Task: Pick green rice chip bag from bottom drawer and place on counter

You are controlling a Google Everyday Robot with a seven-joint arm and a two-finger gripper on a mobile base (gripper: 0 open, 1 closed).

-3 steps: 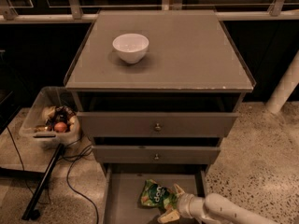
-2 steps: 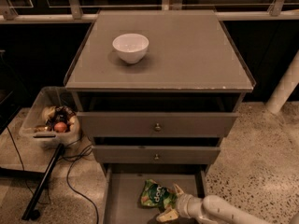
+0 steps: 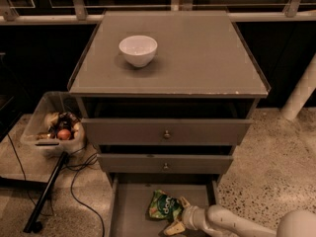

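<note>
The green rice chip bag (image 3: 162, 206) lies flat on the floor of the pulled-out bottom drawer (image 3: 129, 214), near its middle. My gripper (image 3: 177, 215) reaches in from the lower right on a white arm, low over the drawer, right at the bag's right edge. Its two tan fingers (image 3: 183, 201) are spread apart, one by the bag's upper right corner and one below it, not closed on the bag. The counter (image 3: 197, 58) is the grey-brown cabinet top above.
A white bowl (image 3: 138, 50) stands on the counter's left. The two upper drawers with small knobs (image 3: 167, 134) are shut. A clear bin of items (image 3: 53, 130), a black stand and cables lie on the floor at the left. A white post stands at the right.
My gripper has edged slightly left towards the bag's right edge. The bag has not moved.
</note>
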